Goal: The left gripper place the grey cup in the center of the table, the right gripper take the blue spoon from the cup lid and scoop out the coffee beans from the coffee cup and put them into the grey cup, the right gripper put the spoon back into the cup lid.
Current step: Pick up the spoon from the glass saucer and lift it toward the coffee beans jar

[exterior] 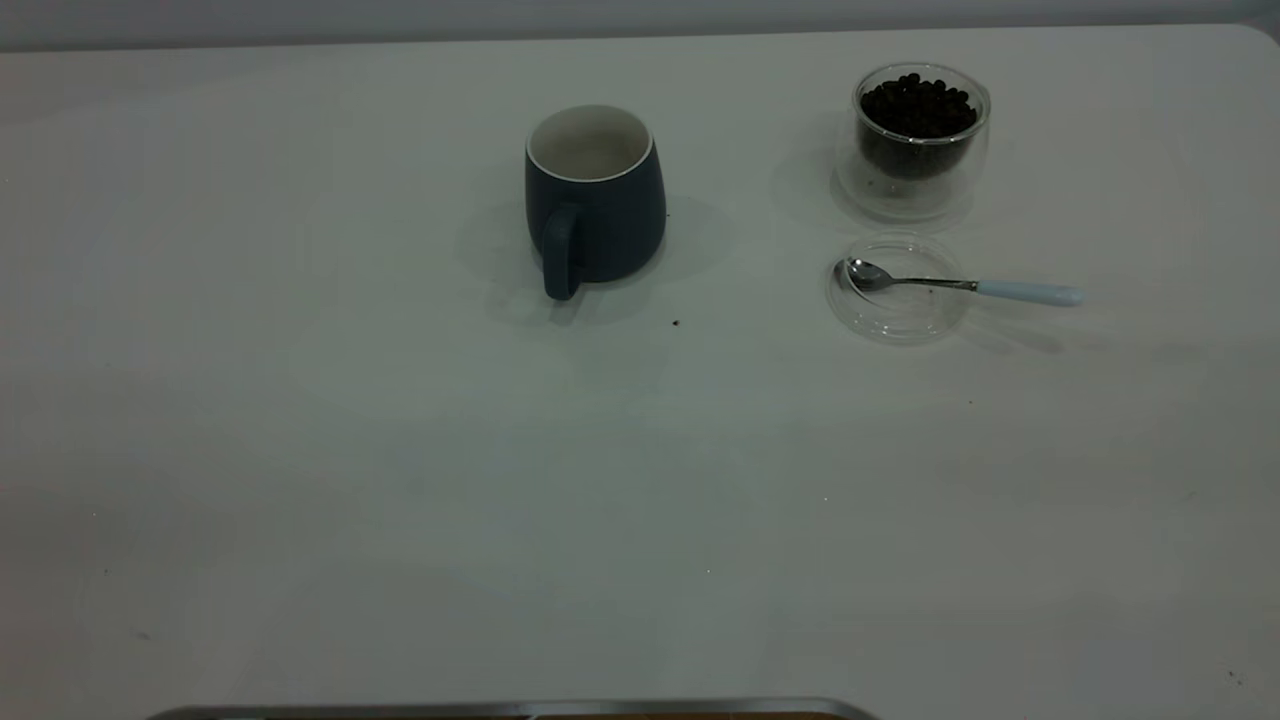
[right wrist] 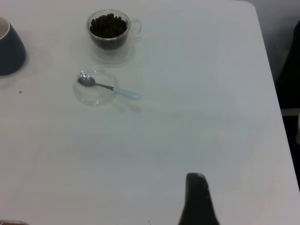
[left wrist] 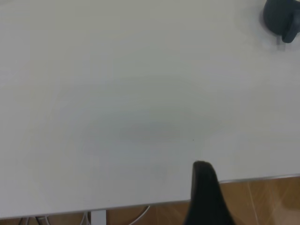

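Dark slate-grey ceramic mug with loop handle [exterior: 595,200] stands upright mid-bench, empty inside, so the cup placement looks done. Next up, by my read: spoon pickup. Small teaspoon with metal bowl and pale-blue handle [exterior: 960,285] lies across the flat clear glass lid [exterior: 897,310], handle overhanging toward the right (easy pinch point). Clear glass cup [exterior: 920,135] of dark coffee beans [exterior: 917,105] sits just behind. Both grippers at the near bench edge, one finger [right wrist: 197,199] visible each; finger opening: cannot tell. No readable writing.
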You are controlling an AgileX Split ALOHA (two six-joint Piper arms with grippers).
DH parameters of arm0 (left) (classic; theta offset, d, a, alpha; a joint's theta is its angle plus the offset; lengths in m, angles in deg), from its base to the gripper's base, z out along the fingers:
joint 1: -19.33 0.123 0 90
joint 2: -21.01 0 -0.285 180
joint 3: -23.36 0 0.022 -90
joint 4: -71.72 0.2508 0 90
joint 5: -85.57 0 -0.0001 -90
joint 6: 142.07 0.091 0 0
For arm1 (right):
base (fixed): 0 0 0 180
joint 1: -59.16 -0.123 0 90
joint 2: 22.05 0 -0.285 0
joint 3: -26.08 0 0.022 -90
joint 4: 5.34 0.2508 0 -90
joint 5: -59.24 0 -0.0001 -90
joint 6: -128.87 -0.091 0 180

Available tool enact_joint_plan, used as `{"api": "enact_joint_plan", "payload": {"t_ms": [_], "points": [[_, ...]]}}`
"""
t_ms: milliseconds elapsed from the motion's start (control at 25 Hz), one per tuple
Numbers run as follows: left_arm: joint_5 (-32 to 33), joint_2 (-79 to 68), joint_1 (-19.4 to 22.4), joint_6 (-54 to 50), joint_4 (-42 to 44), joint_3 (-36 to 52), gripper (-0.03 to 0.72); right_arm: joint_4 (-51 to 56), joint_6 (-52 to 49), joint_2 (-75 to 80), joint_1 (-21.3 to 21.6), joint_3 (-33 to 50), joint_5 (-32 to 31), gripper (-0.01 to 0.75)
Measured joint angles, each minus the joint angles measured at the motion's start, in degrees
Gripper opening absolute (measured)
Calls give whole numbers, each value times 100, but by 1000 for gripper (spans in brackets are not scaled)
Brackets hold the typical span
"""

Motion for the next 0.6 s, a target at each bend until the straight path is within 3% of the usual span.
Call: {"api": "enact_joint_plan", "payload": {"t_ms": [440,600], "points": [[4,0,0,3,-5,0,555,34,-218,82,0,-32,45,579],[4,0,0,3,-6,0,555,184,-537,1054,0,-493,404,636]]}}
